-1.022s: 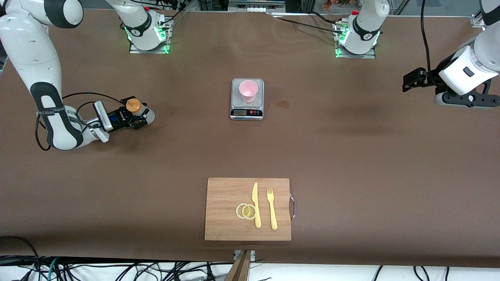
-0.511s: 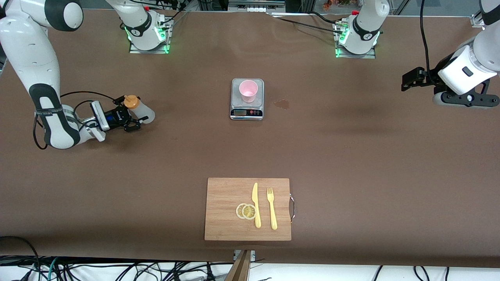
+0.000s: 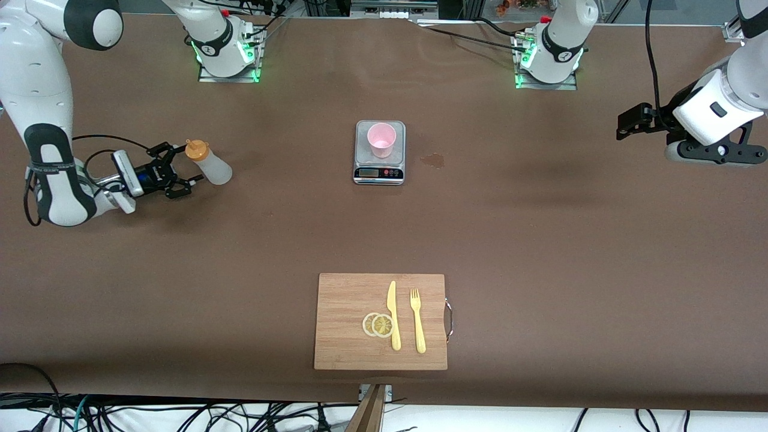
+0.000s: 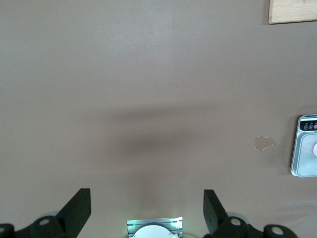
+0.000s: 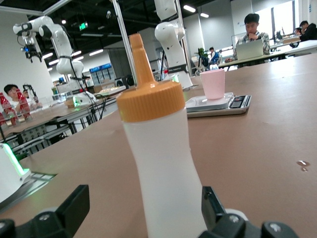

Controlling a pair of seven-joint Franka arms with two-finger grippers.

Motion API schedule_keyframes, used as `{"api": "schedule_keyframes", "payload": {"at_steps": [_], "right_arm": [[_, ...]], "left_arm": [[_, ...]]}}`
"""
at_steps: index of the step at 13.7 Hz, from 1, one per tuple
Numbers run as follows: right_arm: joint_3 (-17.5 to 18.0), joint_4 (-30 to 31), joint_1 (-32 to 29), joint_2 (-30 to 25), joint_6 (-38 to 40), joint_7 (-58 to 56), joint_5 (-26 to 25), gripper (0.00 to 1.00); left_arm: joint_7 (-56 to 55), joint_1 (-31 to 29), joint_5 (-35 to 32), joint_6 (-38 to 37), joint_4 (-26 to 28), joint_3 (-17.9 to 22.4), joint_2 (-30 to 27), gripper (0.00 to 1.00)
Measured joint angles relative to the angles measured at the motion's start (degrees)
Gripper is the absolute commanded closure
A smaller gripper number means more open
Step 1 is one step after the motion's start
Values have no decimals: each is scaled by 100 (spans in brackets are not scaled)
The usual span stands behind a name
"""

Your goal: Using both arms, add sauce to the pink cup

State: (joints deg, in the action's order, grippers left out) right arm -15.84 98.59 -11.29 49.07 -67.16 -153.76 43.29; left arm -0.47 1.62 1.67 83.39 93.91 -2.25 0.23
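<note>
Orange-capped sauce (image 3: pixel 208 164) upright, just beside open right tool (image 3: pixel 178 170), untouched.

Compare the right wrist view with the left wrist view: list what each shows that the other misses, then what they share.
Only the right wrist view shows the sauce bottle, standing upright on the table between the open right gripper's fingers, and the whole pink cup. Only the left wrist view shows a corner of the cutting board, the small wet spot beside the scale, and the open left gripper hovering over bare table. Both show the scale and the brown table.
</note>
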Motion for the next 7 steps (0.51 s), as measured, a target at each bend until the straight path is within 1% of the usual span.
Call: {"api": "schedule_keyframes", "payload": {"at_steps": [4,7], "right_arm": [[-211,-474,0,-18,132,-2,-85,0],[-246,-880,0,-262,140,81,-88,0]], "left_arm": [[0,0,0,-2,-2,0,0,0],[0,0,0,-3,-3,0,0,0]]}}
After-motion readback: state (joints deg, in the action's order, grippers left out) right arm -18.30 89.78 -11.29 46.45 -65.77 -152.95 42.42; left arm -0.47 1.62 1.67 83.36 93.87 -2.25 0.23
